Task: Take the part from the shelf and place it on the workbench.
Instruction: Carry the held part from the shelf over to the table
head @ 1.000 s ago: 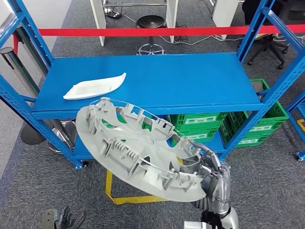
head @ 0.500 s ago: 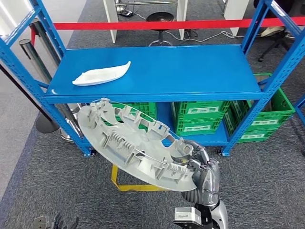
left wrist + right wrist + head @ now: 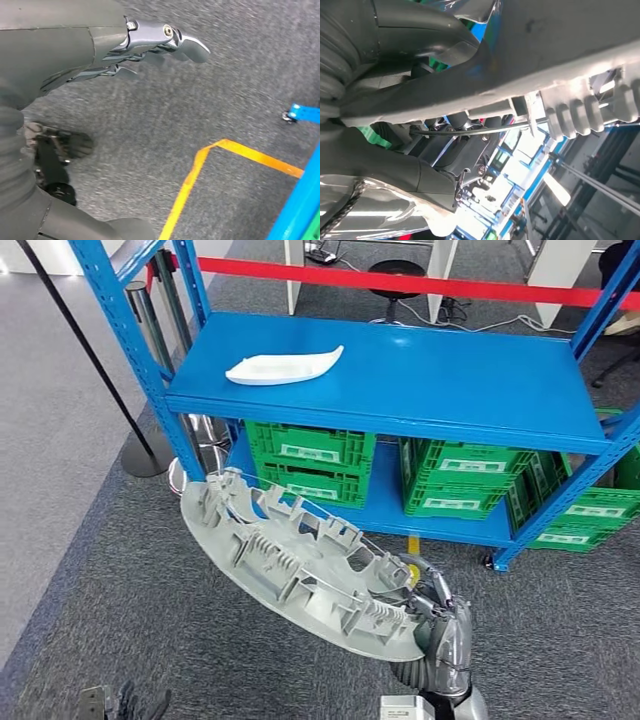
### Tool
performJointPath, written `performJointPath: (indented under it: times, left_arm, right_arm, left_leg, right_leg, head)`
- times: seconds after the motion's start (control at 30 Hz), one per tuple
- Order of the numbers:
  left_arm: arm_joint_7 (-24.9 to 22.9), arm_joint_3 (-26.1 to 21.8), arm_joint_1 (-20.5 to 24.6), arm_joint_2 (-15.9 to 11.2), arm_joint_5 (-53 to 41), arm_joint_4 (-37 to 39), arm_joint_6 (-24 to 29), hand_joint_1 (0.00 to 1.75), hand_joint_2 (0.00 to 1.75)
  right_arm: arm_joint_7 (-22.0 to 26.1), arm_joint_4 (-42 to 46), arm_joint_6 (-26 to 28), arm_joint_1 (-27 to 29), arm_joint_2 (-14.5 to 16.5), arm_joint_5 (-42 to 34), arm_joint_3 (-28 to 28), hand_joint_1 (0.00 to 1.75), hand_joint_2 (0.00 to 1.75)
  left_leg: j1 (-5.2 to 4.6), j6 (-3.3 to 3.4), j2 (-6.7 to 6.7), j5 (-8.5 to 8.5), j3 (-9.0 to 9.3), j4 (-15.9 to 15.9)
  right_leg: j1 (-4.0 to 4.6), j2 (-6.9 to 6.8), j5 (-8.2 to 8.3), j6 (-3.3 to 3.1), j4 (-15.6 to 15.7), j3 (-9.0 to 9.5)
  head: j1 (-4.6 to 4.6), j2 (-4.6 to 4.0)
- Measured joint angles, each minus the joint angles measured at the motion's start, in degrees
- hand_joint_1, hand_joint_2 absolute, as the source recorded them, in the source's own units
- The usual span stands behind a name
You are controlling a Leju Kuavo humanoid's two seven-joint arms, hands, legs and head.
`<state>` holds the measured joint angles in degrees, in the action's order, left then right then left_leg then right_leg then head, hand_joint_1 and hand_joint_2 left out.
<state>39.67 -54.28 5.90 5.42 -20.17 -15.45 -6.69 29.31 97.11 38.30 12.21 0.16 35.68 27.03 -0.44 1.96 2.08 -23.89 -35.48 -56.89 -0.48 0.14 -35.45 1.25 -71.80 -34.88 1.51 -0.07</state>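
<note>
Wheel cover (image 3: 302, 575) is off the blue shelf (image 3: 423, 375) and hangs in front of it, above the carpet, our right hand (image 3: 438, 625) clamped on its rim. Our left hand (image 3: 113, 55) hangs empty, fingers loosely apart. We judge the pickup done; carrying it to the workbench and setting it down remain.

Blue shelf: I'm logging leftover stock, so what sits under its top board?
Under the blue shelf, green crates sit in stacks on the lower board. Their contents are hidden.
</note>
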Motion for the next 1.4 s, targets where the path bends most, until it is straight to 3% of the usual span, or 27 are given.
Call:
performJointPath:
  times: [0.07, 0.1, 0.17, 0.23, 0.27, 0.33, 0.4, 0.43, 0.47, 0.5, 0.57, 0.63, 0.7, 0.73, 0.8, 0.87, 0.9, 0.93, 0.97, 1.0, 1.07, 1.13, 1.17, 1.23, 1.27, 1.3, 1.4]
  left_arm:
    - [0.00, 0.05, 0.10, 0.61, 0.01, -0.41, 0.22, 0.00, 1.75]
    - [0.00, 0.08, 0.20, 0.93, 0.04, -0.71, 0.38, 0.00, 1.75]
    - [0.00, 0.13, 0.39, 1.52, 0.18, -1.24, 0.62, 0.00, 1.75]
    - [0.00, 0.16, 0.27, 1.82, 0.36, -1.64, 0.72, 0.00, 1.75]
    - [0.00, 0.22, 0.15, 1.94, 0.43, -1.84, 0.77, 0.00, 1.75]
    - [0.00, 0.47, 0.17, 2.28, 0.57, -2.25, 0.82, 0.00, 1.75]
    - [0.00, 0.86, 0.43, 2.54, 0.80, -2.61, 0.70, 0.00, 1.75]
    - [0.00, 1.04, 0.50, 2.64, 0.98, -2.78, 0.57, 0.00, 1.75]
    - [0.00, 1.24, 0.50, 2.73, 1.22, -2.95, 0.41, 0.00, 1.75]
    - [0.00, 1.43, 0.45, 2.79, 1.44, -3.14, 0.27, 0.00, 1.75]
    - [0.00, 1.81, 0.44, 2.89, 1.85, -3.60, 0.08, 0.00, 1.75]
    - [0.00, 2.15, 0.61, 2.97, 2.10, -4.05, 0.03, 0.00, 1.75]
    - [0.00, 2.37, 0.62, 3.01, 2.28, -4.31, 0.02, 0.00, 1.75]
    - [0.00, 2.43, 0.48, 3.05, 2.34, -4.34, 0.02, 0.00, 1.75]
    - [0.00, 2.49, 0.23, 3.13, 2.54, -4.43, 0.03, 0.00, 1.75]
    - [0.00, 2.65, 0.38, 3.22, 2.66, -4.57, 0.04, 0.00, 1.75]
    - [0.00, 2.76, 0.50, 3.28, 2.68, -4.63, 0.05, 0.00, 1.75]
    - [0.00, 2.86, 0.56, 3.37, 2.70, -4.66, 0.09, 0.00, 1.75]
    - [0.00, 2.96, 0.56, 3.45, 2.72, -4.67, 0.17, 0.00, 1.75]
    - [0.00, 3.05, 0.53, 3.50, 2.75, -4.67, 0.29, 0.00, 1.75]
    - [0.00, 3.34, 0.52, 3.55, 2.87, -4.74, 0.51, 0.00, 1.75]
    - [0.00, 3.68, 0.63, 3.58, 3.15, -4.91, 0.66, 0.00, 1.75]
    - [0.00, 3.79, 0.66, 3.58, 3.29, -4.99, 0.78, 0.00, 1.75]
    - [0.00, 3.90, 0.56, 3.39, 3.39, -5.04, 1.28, 0.00, 1.75]
    - [0.00, 3.95, 0.47, 3.33, 3.39, -5.02, 1.58, 0.00, 1.75]
    - [0.00, 4.04, 0.40, 3.26, 3.38, -4.99, 1.84, 0.00, 1.75]
    - [-0.01, 4.38, 0.52, 3.32, 3.35, -4.90, 2.31, 0.00, 1.75]
  right_arm:
    - [-0.10, 0.02, 0.00, 0.03, -0.25, -0.19, -0.17, 1.75, 1.75]
    - [-0.14, 0.05, 0.00, 0.02, -0.39, -0.36, -0.30, 1.75, 1.75]
    - [-0.21, 0.09, 0.01, -0.01, -0.67, -0.77, -0.59, 1.75, 1.75]
    - [-0.25, 0.04, 0.00, -0.16, -0.85, -1.08, -0.83, 1.75, 1.75]
    - [-0.27, -0.01, -0.01, -0.29, -0.91, -1.20, -0.94, 1.75, 1.75]
    - [-0.30, -0.14, -0.03, -0.53, -1.02, -1.34, -1.19, 1.75, 1.75]
    - [-0.33, -0.23, -0.10, -0.66, -1.14, -1.27, -1.40, 1.75, 1.75]
    - [-0.38, -0.28, -0.16, -0.79, -1.20, -1.08, -1.49, 1.75, 1.75]
    - [-0.45, -0.33, -0.22, -0.94, -1.24, -0.80, -1.55, 1.75, 1.75]
    - [-0.55, -0.37, -0.29, -1.08, -1.26, -0.45, -1.60, 1.75, 1.75]
    - [-0.78, -0.37, -0.42, -1.28, -1.28, 0.24, -1.69, 1.75, 1.75]
    - [-1.02, -0.38, -0.52, -1.55, -1.30, 0.75, -1.81, 1.75, 1.75]
    - [-1.16, -0.39, -0.64, -2.05, -1.32, 1.10, -1.92, 1.75, 1.75]
    - [-1.20, -0.39, -0.69, -2.31, -1.33, 1.23, -1.96, 1.75, 1.75]
    - [-1.28, -0.43, -0.79, -2.60, -1.36, 1.33, -2.01, 1.75, 1.75]
    - [-1.35, -0.50, -0.93, -2.69, -1.46, 1.37, -2.04, 1.75, 1.75]
    - [-1.37, -0.58, -1.07, -2.74, -1.52, 1.43, -2.05, 1.75, 1.75]
    - [-1.40, -0.68, -1.26, -2.82, -1.57, 1.51, -2.06, 1.75, 1.75]
    - [-1.45, -0.81, -1.51, -2.96, -1.61, 1.65, -2.08, 1.75, 1.75]
    - [-1.49, -0.94, -1.80, -3.13, -1.62, 1.81, -2.11, 1.75, 1.75]
    - [-1.56, -1.10, -2.35, -3.64, -1.63, 2.20, -2.22, 1.75, 1.75]
    - [-1.60, -1.23, -2.87, -4.21, -1.62, 2.52, -2.32, 1.75, 1.75]
    - [-1.63, -1.34, -3.13, -4.45, -1.62, 2.70, -2.36, 1.75, 1.75]
    - [-1.69, -1.64, -3.65, -4.83, -1.61, 3.21, -2.49, 1.75, 1.75]
    - [-1.74, -1.82, -3.89, -5.10, -1.61, 3.49, -2.59, 1.75, 1.75]
    - [-1.80, -1.97, -4.10, -5.35, -1.60, 3.72, -2.68, 1.75, 1.75]
    - [-1.93, -2.24, -4.38, -5.77, -1.62, 4.35, -2.97, 1.75, 1.75]
  left_leg:
    - [-0.13, -0.35, 1.39, 1.42, -1.53, -0.16]
    - [-0.19, -0.56, 2.06, 2.18, -2.16, -0.26]
    - [-0.19, -1.06, 3.47, 3.83, -3.11, -0.15]
    - [-0.18, -1.71, 4.32, 4.87, -3.82, 0.16]
    - [-0.19, -2.12, 3.54, 3.89, -4.22, -0.42]
    - [-0.01, -2.92, 0.62, -1.29, -5.35, -4.92]
    - [0.53, -3.68, -1.19, -6.54, -6.44, -12.45]
    - [0.79, -3.95, -1.53, -7.35, -6.49, -15.45]
    - [1.01, -4.14, -1.72, -6.81, -5.90, -16.86]
    - [1.18, -4.25, -1.94, -5.45, -4.48, -16.47]
    - [1.16, -4.13, -3.47, -3.46, 0.84, -10.00]
    - [0.56, -3.35, -5.21, -4.17, 5.54, -2.53]
    - [-0.04, -2.32, -5.02, -4.74, 6.42, 0.27]
    - [0.01, -1.81, -4.50, -4.40, 6.19, 0.68]
    - [0.16, -0.74, -3.54, -3.45, 5.61, 1.34]
    - [0.13, -0.04, -2.43, -2.49, 4.47, 1.34]
    - [0.01, 0.16, -1.78, -2.05, 3.76, 1.15]
    - [-0.12, 0.18, -1.12, -1.65, 3.06, 0.92]
    - [-0.22, 0.14, -0.45, -1.26, 2.32, 0.63]
    - [-0.26, 0.05, 0.24, -0.90, 1.55, 0.27]
    - [-0.23, -0.31, 1.69, -0.20, -0.06, -0.59]
    - [-0.23, -0.85, 3.02, 0.61, -1.38, -1.40]
    - [-0.21, -1.15, 3.64, 1.12, -1.83, -1.56]
    - [-0.12, -1.74, 5.01, 2.22, -2.47, -1.56]
    - [-0.15, -2.04, 4.81, 1.93, -2.92, -1.82]
    - [-0.16, -2.37, 3.90, 0.65, -3.52, -2.89]
    - [0.30, -3.50, -0.59, -7.32, -5.91, -12.08]
  right_leg:
    - [0.00, 2.45, 2.46, -0.66, 7.81, 5.88]
    - [-0.06, 3.81, 2.43, -0.89, 12.04, 8.69]
    - [-0.02, 5.04, 1.65, -1.08, 16.70, 11.17]
    - [-0.13, 3.57, 2.36, -1.26, 16.86, 10.13]
    - [-0.21, 2.69, 2.90, -1.57, 16.86, 9.70]
    - [-0.28, 0.74, 4.04, -2.17, 16.88, 8.87]
    - [-0.13, -1.19, 5.00, -2.35, 16.66, 7.67]
    - [-0.10, -2.15, 5.45, -2.28, 16.42, 6.84]
    - [-0.10, -3.06, 5.85, -2.19, 16.10, 5.93]
    - [-0.10, -3.90, 6.22, -2.07, 15.72, 5.01]
    - [-0.04, -5.36, 6.73, -1.71, 15.06, 3.54]
    - [0.08, -6.77, 7.36, -1.08, 14.67, 2.72]
    - [0.03, -8.09, 8.16, -0.36, 14.62, 2.30]
    - [-0.11, -8.16, 8.15, -0.04, 14.59, 1.99]
    - [-0.42, -5.59, 6.13, 0.36, 13.04, 0.99]
    - [-0.57, -1.77, 1.48, 0.49, 6.89, -1.20]
    - [-0.51, -0.77, -0.63, 0.48, 2.95, -2.35]
    - [-0.43, -0.41, -1.72, 0.45, -0.02, -3.08]
    - [-0.33, -0.28, -1.59, 0.37, -1.07, -2.92]
    - [-0.25, -0.13, -0.47, 0.23, -0.09, -1.78]
    - [-0.25, 1.62, 2.28, -0.13, 6.70, 2.84]
    - [-0.42, 4.01, 2.99, -0.37, 12.82, 6.70]
    - [-0.37, 4.51, 2.74, -0.41, 13.92, 7.34]
    - [-0.40, 3.32, 3.34, -0.55, 14.00, 6.90]
    - [-0.48, 2.55, 3.78, -0.83, 14.02, 6.52]
    - [-0.62, 1.68, 4.32, -1.24, 14.08, 6.01]
    - [-0.36, -1.12, 5.92, -2.16, 14.09, 4.27]
  head:
    - [-0.02, 0.00]
    - [0.03, 0.00]
    - [0.04, 0.00]
    - [0.01, 0.00]
    - [0.11, 0.00]
    - [0.39, 0.00]
    - [0.61, 0.00]
    - [0.63, 0.00]
    - [0.64, 0.00]
    - [0.64, 0.00]
    - [0.65, 0.00]
    - [0.62, 0.00]
    - [0.59, 0.00]
    - [0.61, 0.00]
    - [0.50, 0.00]
    - [0.25, 0.00]
    - [0.16, 0.00]
    - [0.13, 0.00]
    - [0.15, 0.00]
    - [0.14, 0.00]
    - [0.14, 0.00]
    - [0.16, 0.00]
    - [0.14, 0.00]
    - [0.04, 0.00]
    - [0.10, 0.00]
    - [0.35, 0.00]
    - [1.09, 0.00]
